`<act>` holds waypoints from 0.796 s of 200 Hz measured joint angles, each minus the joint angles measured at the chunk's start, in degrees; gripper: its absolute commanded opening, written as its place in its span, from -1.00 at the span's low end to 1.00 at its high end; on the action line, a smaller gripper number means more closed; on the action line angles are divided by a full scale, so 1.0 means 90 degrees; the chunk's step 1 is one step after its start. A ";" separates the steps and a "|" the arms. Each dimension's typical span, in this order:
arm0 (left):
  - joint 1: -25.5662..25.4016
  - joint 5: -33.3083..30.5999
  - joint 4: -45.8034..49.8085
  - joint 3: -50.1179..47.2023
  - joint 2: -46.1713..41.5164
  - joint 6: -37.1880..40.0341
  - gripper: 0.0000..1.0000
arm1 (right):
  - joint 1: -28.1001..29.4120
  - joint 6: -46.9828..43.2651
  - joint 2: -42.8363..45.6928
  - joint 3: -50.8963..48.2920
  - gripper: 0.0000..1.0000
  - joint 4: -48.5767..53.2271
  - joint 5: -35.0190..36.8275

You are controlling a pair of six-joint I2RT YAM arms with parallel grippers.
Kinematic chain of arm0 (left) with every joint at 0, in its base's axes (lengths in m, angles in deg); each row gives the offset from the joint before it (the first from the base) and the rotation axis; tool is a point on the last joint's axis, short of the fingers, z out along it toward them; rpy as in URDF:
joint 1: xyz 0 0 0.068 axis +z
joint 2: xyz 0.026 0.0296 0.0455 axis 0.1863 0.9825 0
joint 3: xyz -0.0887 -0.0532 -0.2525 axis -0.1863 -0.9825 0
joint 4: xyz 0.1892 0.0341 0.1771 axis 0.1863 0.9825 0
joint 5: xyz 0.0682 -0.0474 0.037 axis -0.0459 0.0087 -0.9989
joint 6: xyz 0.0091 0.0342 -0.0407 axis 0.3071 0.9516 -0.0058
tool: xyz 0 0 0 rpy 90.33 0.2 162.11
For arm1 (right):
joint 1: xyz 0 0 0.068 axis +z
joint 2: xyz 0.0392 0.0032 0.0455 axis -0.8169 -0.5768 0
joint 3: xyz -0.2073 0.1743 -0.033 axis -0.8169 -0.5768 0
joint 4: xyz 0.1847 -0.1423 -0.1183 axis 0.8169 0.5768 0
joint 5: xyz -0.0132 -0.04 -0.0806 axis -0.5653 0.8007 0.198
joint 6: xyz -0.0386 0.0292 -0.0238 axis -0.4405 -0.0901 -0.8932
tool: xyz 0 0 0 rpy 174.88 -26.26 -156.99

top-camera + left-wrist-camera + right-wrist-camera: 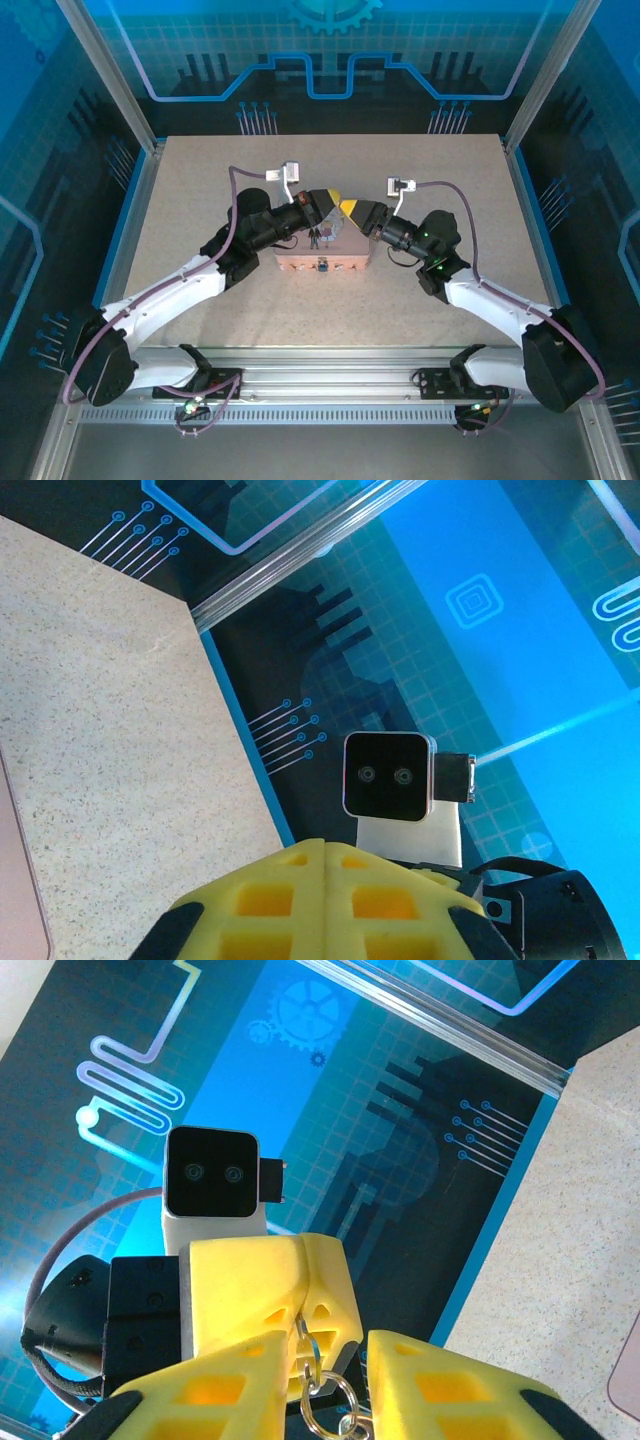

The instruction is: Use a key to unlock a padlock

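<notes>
Yellow pads of the left end effector [322,865] are pressed flat together with no gap, and from the right wrist a short string of metal rings [312,1378] seems to hang from that closed tip. It drops into the narrow gap of the right end effector [328,1360], whose fingers stand a little apart on either side of it. We cannot tell whether they pinch anything, and we cannot make out the key itself. The padlock [325,266], as we read the tiny blue speck, sits below both end effectors and on their near side, at the front edge of the pink box [345,262] on the surface [200,180]. We judge the step in hand to be passing the key across, with unlocking not yet begun. To do it well, we would have the right fingers close on the flat of the key, not on the loose rings, so that the blade sticks out beyond the tip. The left should let go only once that grip is firm, since a key swinging on its rings will never find so small a keyhole. By our count there are two end effectors, one padlock, one pink box and at least two rings with a few small links
</notes>
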 measured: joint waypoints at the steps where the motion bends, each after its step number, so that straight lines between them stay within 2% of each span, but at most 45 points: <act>1: 0.0000 0.0000 0.0000 0.0000 0.0000 -0.0005 -1.00 | 0.0002 -0.0005 -0.0002 0.0002 -0.52 0.0002 0.0000; 69: -0.0005 0.0000 -0.0087 0.0000 0.0027 -0.0032 -1.00 | 0.0000 0.0049 -0.0163 0.0092 -0.56 -0.0192 -0.0129; 86: -0.0005 -0.0005 -0.0092 0.0000 0.0036 -0.0032 -1.00 | 0.0000 0.0073 -0.0206 0.0100 -0.81 -0.0262 -0.0153; 125: -0.0002 -0.0051 -0.0143 0.0000 0.0046 -0.0029 -1.00 | -0.0005 0.0114 -0.0219 0.0117 -1.00 -0.0316 -0.0158; 131: -0.0002 -0.0053 -0.0143 0.0000 0.0046 -0.0029 -0.85 | -0.0005 0.0100 -0.0219 0.0117 -1.00 -0.0311 -0.0155; 148: -0.0005 -0.0058 -0.0136 0.0000 0.0046 -0.0034 -0.67 | -0.0005 0.0063 -0.0194 0.0117 -1.00 -0.0262 -0.0155; 159: -0.0005 -0.0056 -0.0131 -0.0010 0.0039 0.0002 -0.49 | -0.0007 0.0015 -0.0148 0.0117 -1.00 -0.0182 -0.0168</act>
